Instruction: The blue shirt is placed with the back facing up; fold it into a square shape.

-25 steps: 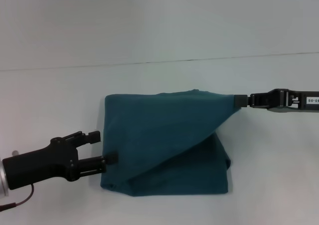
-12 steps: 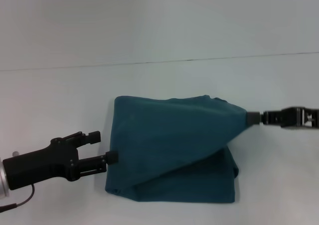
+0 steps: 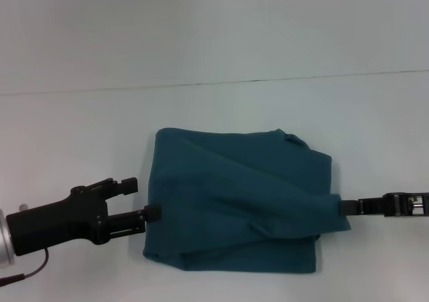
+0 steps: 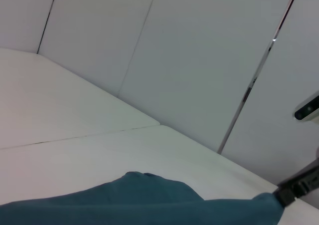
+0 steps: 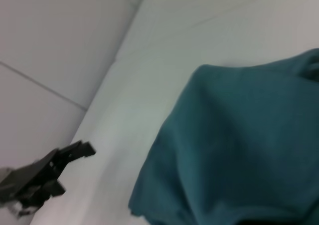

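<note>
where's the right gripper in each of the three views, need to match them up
Head view: the right gripper is at the right edge, pinching the right-hand corner of the blue shirt.
Left wrist view: it shows far off at the lower right, at the shirt's tip.
Right wrist view: its own fingers are not in it.
Shared landmark: the blue shirt, also in the right wrist view.
</note>
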Controlling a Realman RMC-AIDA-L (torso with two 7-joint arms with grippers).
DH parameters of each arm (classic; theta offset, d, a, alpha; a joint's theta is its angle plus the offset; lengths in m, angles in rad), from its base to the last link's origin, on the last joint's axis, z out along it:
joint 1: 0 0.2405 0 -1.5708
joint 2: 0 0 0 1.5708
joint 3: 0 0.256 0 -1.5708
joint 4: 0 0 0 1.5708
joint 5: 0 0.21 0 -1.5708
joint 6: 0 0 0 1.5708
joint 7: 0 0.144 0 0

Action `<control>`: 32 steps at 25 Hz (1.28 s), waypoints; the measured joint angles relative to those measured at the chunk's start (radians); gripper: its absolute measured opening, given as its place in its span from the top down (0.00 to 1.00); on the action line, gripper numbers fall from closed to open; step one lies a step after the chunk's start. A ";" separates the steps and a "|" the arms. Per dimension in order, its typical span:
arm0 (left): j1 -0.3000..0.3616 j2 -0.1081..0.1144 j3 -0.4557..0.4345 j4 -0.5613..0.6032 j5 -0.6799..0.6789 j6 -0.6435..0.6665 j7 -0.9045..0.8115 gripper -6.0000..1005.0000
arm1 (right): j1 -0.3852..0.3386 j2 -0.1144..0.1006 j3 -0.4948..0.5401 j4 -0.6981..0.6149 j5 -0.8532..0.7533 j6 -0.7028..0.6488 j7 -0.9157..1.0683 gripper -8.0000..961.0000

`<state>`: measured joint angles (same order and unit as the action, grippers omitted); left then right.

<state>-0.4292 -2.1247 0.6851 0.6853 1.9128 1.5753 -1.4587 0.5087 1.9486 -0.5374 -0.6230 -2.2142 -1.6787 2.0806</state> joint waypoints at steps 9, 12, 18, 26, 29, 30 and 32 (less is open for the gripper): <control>-0.017 0.000 0.004 0.000 0.000 -0.024 0.006 0.12 | -0.009 -0.029 0.165 -0.001 0.016 0.060 0.023 0.58; -0.027 0.000 0.005 0.000 0.000 -0.034 0.006 0.12 | 0.005 -0.024 0.161 0.005 0.013 0.146 0.075 0.46; -0.040 -0.001 0.007 0.000 0.000 -0.056 0.006 0.12 | 0.055 -0.016 0.097 0.086 0.006 0.303 0.124 0.28; -0.039 -0.002 0.009 -0.001 0.001 -0.086 0.009 0.12 | 0.104 -0.011 0.069 0.170 0.005 0.400 0.147 0.28; -0.036 -0.001 0.009 -0.001 0.001 -0.094 0.018 0.12 | 0.111 -0.002 0.066 0.188 0.005 0.430 0.148 0.28; -0.035 -0.002 0.009 -0.001 0.001 -0.094 0.020 0.12 | 0.112 0.001 0.064 0.192 0.005 0.439 0.148 0.28; -0.034 -0.003 0.009 0.000 0.002 -0.094 0.021 0.12 | 0.113 0.005 0.061 0.196 0.005 0.450 0.148 0.28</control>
<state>-0.4632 -2.1272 0.6939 0.6850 1.9143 1.4810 -1.4375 0.6220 1.9538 -0.4764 -0.4268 -2.2090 -1.2291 2.2284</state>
